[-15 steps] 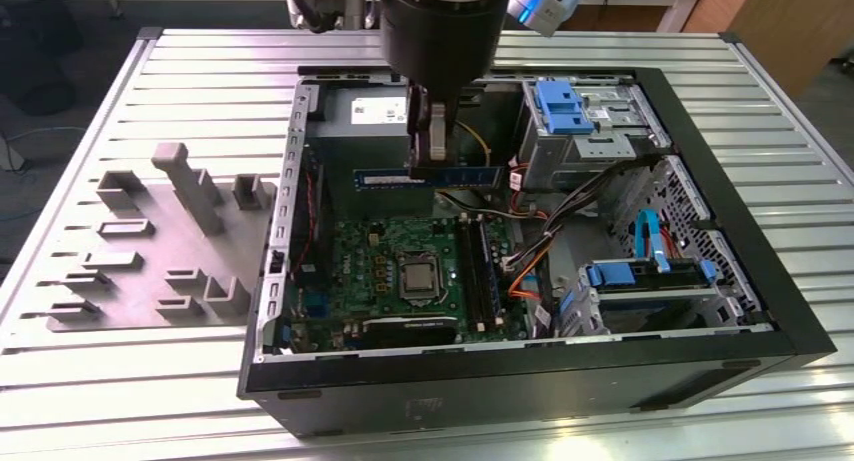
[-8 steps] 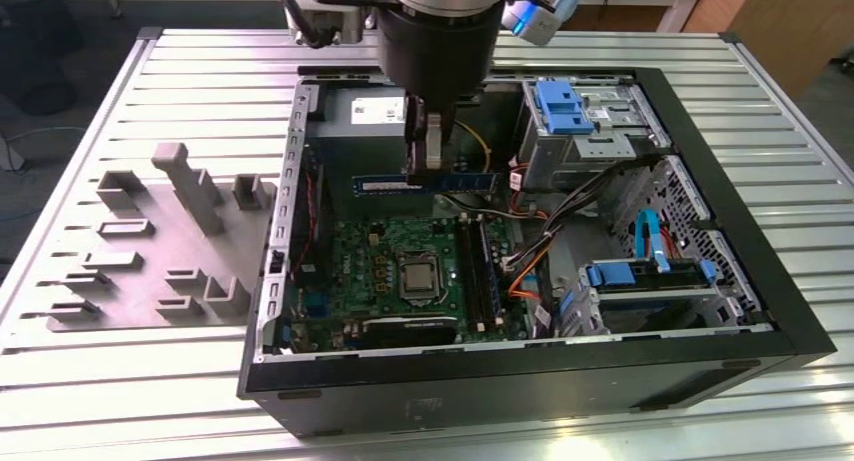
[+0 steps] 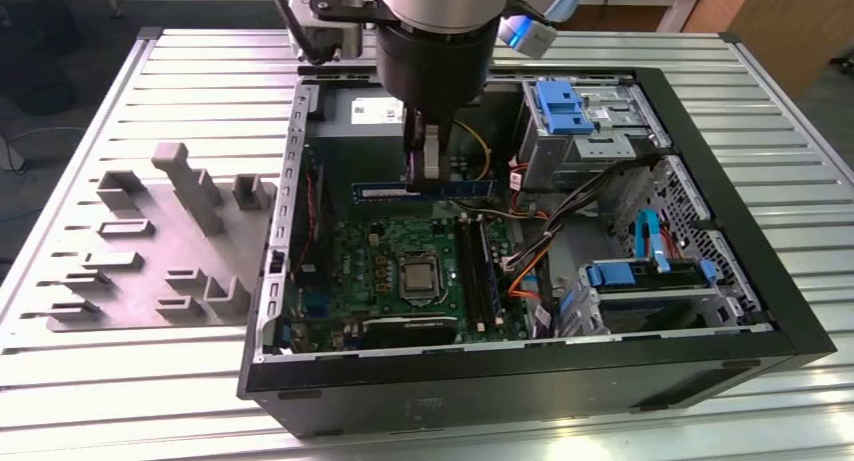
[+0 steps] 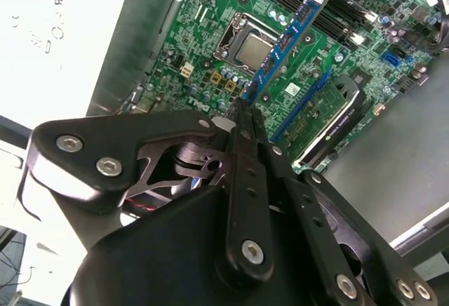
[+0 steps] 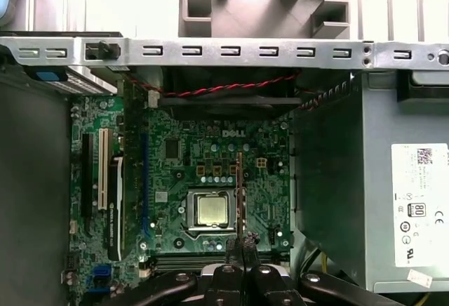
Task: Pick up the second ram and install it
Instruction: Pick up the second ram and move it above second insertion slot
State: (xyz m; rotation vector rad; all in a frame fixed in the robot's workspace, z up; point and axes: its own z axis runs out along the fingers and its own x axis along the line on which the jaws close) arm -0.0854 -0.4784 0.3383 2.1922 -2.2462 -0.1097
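Beneath the hand (image 3: 424, 181) lies the open computer case (image 3: 747, 241). The hand is clamped shut on the second ram (image 3: 467, 189), pinching the blue stick near its middle so that an end juts out past the fingers on either side. The second ram hangs in the air above the motherboard (image 3: 387, 261), apart from it, with the processor (image 5: 214, 209) close below in the first wrist view.

As I judge it, the stick runs crosswise to the memory slots (image 3: 478, 266), so doing this step well means bringing its long edge parallel to a free slot and keeping it level. The grip should hold firm so the board cannot twist between the fingers. Any pressing should go straight down and evenly along its length, since a tilted stick would likely jam at one end. Whether a slot is already filled, I cannot tell.

The case holds the motherboard directly under the hand and the grey power-supply box (image 5: 351, 180) just beside the hand. Bundled cables (image 3: 534, 243) and blue drive brackets (image 3: 561, 103) sit farther off across the case. Outside the case, well away from the hand, a grey fixture block (image 3: 160, 231) rests on the slatted surface (image 3: 107, 81).
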